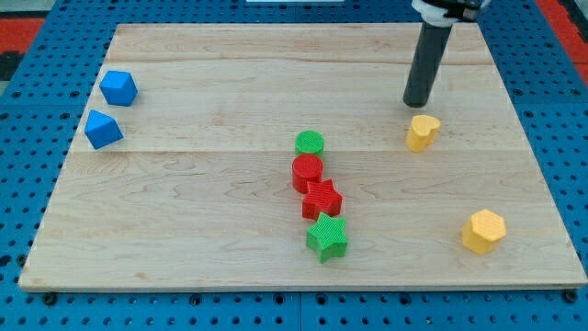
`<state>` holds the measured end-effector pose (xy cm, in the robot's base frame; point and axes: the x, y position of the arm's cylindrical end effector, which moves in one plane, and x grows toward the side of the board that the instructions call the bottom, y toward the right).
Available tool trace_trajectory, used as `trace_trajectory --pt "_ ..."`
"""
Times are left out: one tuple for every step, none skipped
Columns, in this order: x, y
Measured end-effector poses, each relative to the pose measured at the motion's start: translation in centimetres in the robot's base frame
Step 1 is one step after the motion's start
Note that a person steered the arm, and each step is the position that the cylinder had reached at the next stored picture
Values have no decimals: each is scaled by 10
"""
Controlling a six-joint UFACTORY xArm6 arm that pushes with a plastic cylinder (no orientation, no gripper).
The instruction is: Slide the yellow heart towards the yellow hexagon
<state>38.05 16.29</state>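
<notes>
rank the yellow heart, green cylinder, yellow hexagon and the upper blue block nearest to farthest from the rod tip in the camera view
From my tip:
1. yellow heart, just below it
2. green cylinder, toward the view's left, mid-board
3. yellow hexagon, lower right
4. upper blue block, far left

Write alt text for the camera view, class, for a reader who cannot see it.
My tip rests just above the yellow heart at the view's upper right of a wooden board; the yellow hexagon lies toward the lower right. Green and red blocks line the centre; two blue blocks sit at left.
</notes>
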Motion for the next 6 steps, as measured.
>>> trace_trajectory --pt "66 18" --pt "64 21" --pt "31 -19" --pt "47 -48" --pt "70 -30" --pt "92 -8"
